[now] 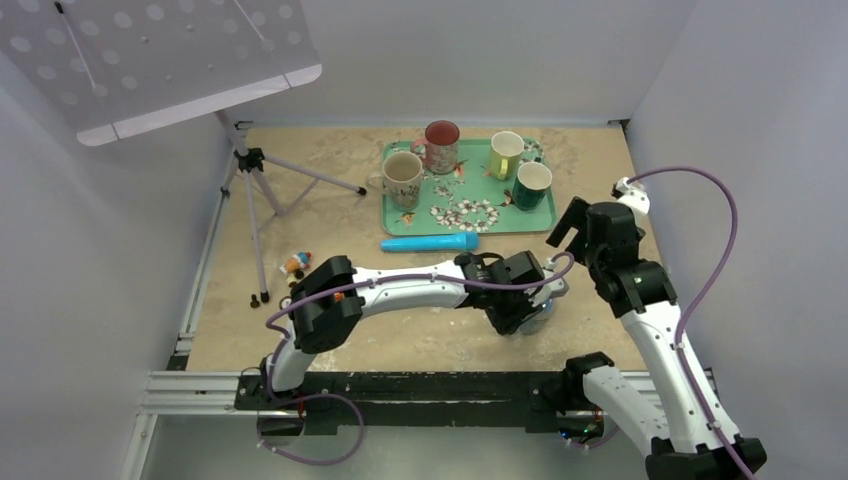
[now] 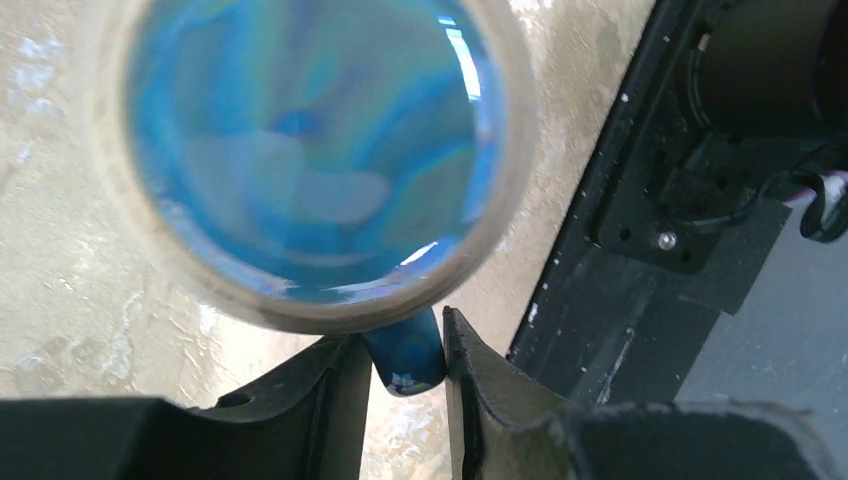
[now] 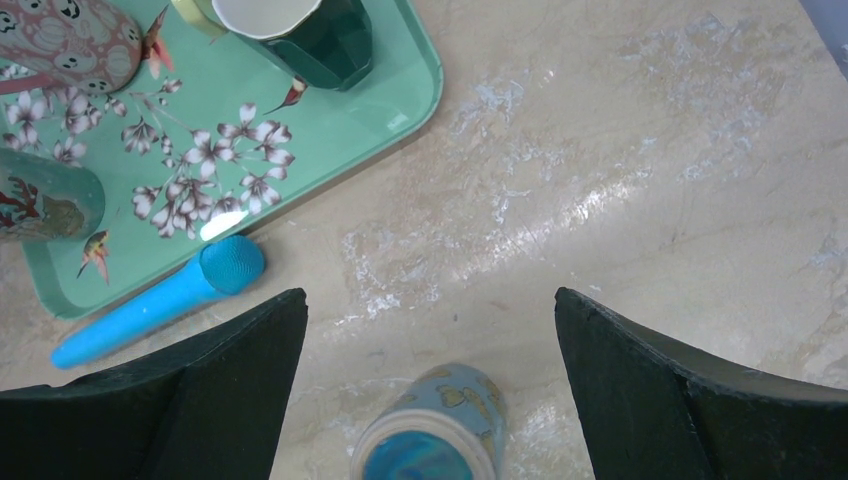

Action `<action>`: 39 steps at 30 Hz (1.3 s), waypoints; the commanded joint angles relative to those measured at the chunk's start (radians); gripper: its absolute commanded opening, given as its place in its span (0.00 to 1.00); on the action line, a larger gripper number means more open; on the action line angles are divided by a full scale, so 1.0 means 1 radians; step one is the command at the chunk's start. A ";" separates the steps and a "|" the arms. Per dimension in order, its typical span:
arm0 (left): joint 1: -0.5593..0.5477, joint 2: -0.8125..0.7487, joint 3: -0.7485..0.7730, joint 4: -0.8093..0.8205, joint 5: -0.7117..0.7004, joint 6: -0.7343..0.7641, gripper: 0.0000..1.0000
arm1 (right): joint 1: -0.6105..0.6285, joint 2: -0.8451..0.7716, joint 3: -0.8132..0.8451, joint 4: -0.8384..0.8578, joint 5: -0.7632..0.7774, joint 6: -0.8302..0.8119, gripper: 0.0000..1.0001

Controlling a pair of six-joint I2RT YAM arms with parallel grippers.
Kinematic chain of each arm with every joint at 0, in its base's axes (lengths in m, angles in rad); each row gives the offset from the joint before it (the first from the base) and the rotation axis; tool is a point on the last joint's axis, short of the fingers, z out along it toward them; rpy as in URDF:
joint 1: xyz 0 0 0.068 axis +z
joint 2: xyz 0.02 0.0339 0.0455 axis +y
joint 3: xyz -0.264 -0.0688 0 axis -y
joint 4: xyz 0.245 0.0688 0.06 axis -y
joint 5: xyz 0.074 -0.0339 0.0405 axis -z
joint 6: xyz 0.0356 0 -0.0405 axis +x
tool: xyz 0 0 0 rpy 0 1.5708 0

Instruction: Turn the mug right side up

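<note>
mug (image 2: 300, 150) sits on the table (image 3: 650, 150) at the right front, short of the green tray (image 3: 380, 110), with its blue base upward. the left gripper (image 2: 400, 338) is closed on the mug's blue handle (image 2: 405, 362), one finger on each side and touching it. the right gripper (image 3: 430, 300) hangs above with its jaws spread wide, the mug below the gap and apart from both.

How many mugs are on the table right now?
5. Four on the green tray: beige mug near-left, red mug far-left, yellow mug far-right, dark green mug near-right. The blue mug stands off the tray, its handle in the left gripper. None seems hidden.
</note>
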 commanded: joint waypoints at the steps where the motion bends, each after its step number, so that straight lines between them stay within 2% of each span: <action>1: 0.047 0.027 -0.005 0.093 0.010 0.000 0.33 | -0.005 -0.032 0.003 -0.018 -0.034 -0.003 0.98; 2: 0.051 0.029 -0.010 0.107 0.010 0.003 0.26 | -0.004 -0.039 -0.003 -0.017 -0.039 -0.002 0.98; 4: 0.060 0.029 -0.022 0.131 0.010 0.014 0.01 | -0.004 -0.052 -0.011 -0.018 -0.049 -0.001 0.98; 7: 0.091 0.013 -0.031 0.137 0.078 0.004 0.00 | -0.004 -0.058 -0.014 -0.019 -0.081 -0.018 0.97; 12: 0.262 -0.075 -0.005 0.074 0.382 -0.092 0.00 | -0.004 -0.060 0.078 -0.065 -0.135 -0.045 0.99; 15: 0.343 -0.121 0.017 0.026 0.497 -0.099 0.00 | -0.004 -0.063 0.155 -0.075 -0.187 -0.063 0.99; 18: 0.402 -0.155 0.022 0.031 0.596 -0.142 0.00 | -0.004 -0.068 0.157 -0.066 -0.273 -0.039 0.98; 20: 0.433 -0.172 0.021 0.048 0.636 -0.177 0.00 | -0.004 -0.094 0.117 -0.041 -0.330 -0.020 0.99; 24: 0.512 -0.180 0.061 0.033 0.625 -0.213 0.00 | -0.005 -0.124 0.047 -0.060 -0.333 -0.004 0.99; 26: 0.546 -0.180 0.099 0.027 0.653 -0.245 0.00 | -0.005 -0.133 0.010 -0.036 -0.405 0.011 0.98; 30: 0.585 -0.214 0.175 0.010 0.689 -0.302 0.00 | -0.006 -0.220 -0.162 0.209 -0.652 0.166 0.98; 34: 0.627 -0.257 0.214 -0.036 0.648 -0.370 0.00 | -0.007 -0.308 -0.289 0.426 -0.709 0.307 0.98; 37: 0.628 -0.272 0.226 -0.051 0.677 -0.410 0.00 | -0.007 -0.323 -0.401 0.648 -0.774 0.434 0.98; 39: 0.629 -0.280 0.225 -0.030 0.705 -0.452 0.00 | -0.007 -0.320 -0.419 0.679 -0.736 0.467 0.98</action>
